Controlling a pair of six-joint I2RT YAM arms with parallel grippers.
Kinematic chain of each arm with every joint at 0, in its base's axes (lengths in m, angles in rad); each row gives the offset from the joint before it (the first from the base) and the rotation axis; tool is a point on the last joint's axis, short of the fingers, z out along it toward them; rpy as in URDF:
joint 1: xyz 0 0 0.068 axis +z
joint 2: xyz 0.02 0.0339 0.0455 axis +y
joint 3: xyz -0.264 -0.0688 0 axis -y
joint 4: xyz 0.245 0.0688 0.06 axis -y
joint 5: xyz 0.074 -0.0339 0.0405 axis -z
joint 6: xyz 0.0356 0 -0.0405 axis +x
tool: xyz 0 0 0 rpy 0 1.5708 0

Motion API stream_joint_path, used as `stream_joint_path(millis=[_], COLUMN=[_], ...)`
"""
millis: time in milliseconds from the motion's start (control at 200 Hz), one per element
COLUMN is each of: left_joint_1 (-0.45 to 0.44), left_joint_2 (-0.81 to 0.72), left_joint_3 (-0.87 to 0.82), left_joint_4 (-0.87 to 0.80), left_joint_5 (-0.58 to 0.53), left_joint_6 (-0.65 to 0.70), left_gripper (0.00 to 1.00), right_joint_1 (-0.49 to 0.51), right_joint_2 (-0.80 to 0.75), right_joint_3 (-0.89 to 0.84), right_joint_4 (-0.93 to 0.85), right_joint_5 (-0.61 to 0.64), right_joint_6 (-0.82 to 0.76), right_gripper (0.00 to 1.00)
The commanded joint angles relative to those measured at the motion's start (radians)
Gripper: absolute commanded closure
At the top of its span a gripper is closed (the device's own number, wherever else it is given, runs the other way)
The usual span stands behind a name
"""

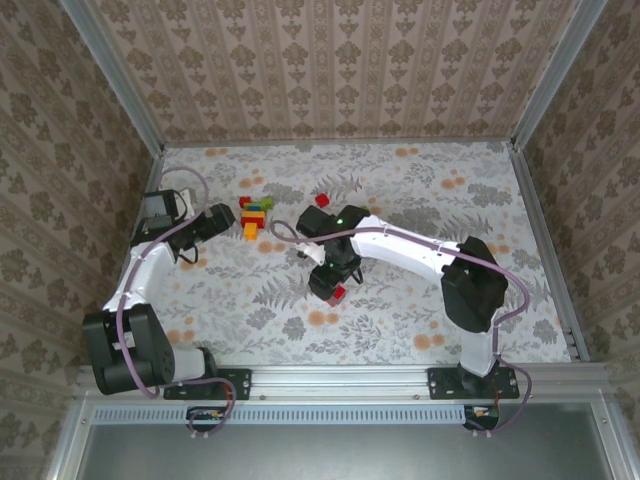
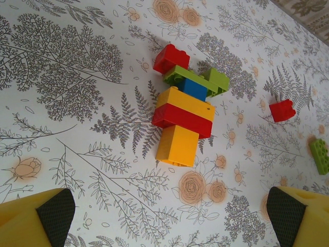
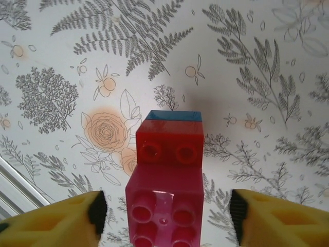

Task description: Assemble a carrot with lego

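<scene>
- Now the right gripper (image 3: 165, 208) is open. A small stack (image 3: 167, 170) of pink, red and blue lego sits between its tips, not touched.
- The left gripper (image 2: 170, 212) is wide open just left of the long carrot stack (image 2: 184, 121) lying on the table (image 2: 77, 154).
- Lego is likely light, hard and slick. Stacks can tip or snap apart, so pinch the flat sides, not the bumps.
</scene>
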Motion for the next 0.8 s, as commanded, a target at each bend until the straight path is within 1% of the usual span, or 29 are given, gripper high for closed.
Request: stream_joint_path(millis=[0, 130, 195, 265, 325, 405, 455, 470, 515, 555, 620, 720, 800], left_joint_1=[-0.008, -0.036, -0.082, -0.153, -0.203, -0.243, -0.26, -0.266, -0.283, -0.302, -0.345, -0.419, -0.471], left_joint_2=[0.005, 0.034, 0.07, 0.13, 0.214, 0.382, 0.488, 0.516, 0.585, 0.637, 0.717, 0.831, 0.91], left_joint_3=[0.028, 0.055, 0.106, 0.186, 0.274, 0.433, 0.543, 0.571, 0.639, 0.694, 0.801, 0.96, 1.067], left_joint_4=[0.007, 0.053, 0.054, 0.047, 0.034, -0.025, -0.072, -0.08, -0.086, -0.101, -0.175, -0.286, -0.339], left_joint_5=[0.026, 0.094, 0.117, 0.094, 0.075, 0.078, 0.083, 0.085, 0.088, 0.069, 0.011, -0.117, -0.198], left_joint_6=[0.02, 0.03, 0.064, 0.132, 0.195, 0.271, 0.288, 0.291, 0.293, 0.294, 0.307, 0.327, 0.343], left_gripper=[0.0, 0.0, 0.0, 0.0, 0.0, 0.0, 0.0, 0.0, 0.0, 0.0, 0.0, 0.0, 0.0], right_joint_1=[-0.005, -0.017, -0.033, -0.056, -0.08, -0.119, -0.139, -0.145, -0.158, -0.165, -0.176, -0.182, -0.184], right_joint_2=[-0.097, -0.212, -0.276, -0.346, -0.401, -0.467, -0.488, -0.521, -0.55, -0.567, -0.59, -0.601, -0.597], right_joint_3=[0.041, 0.056, 0.051, 0.03, 0.003, -0.047, -0.082, -0.095, -0.127, -0.155, -0.197, -0.223, -0.22], right_joint_4=[-0.009, -0.009, -0.012, -0.01, -0.009, -0.001, 0.013, 0.016, 0.025, 0.032, 0.04, 0.043, 0.046], right_joint_5=[-0.009, 0.052, 0.073, 0.096, 0.111, 0.125, 0.118, 0.116, 0.108, 0.102, 0.102, 0.12, 0.128], right_joint_6=[-0.016, -0.011, -0.006, -0.001, 0.005, 0.018, 0.026, 0.027, 0.032, 0.034, 0.037, 0.046, 0.05], right_gripper=[0.26, 0.22, 0.22, 0.21, 0.21, 0.21, 0.21, 0.21, 0.21, 0.21, 0.21, 0.22, 0.22])
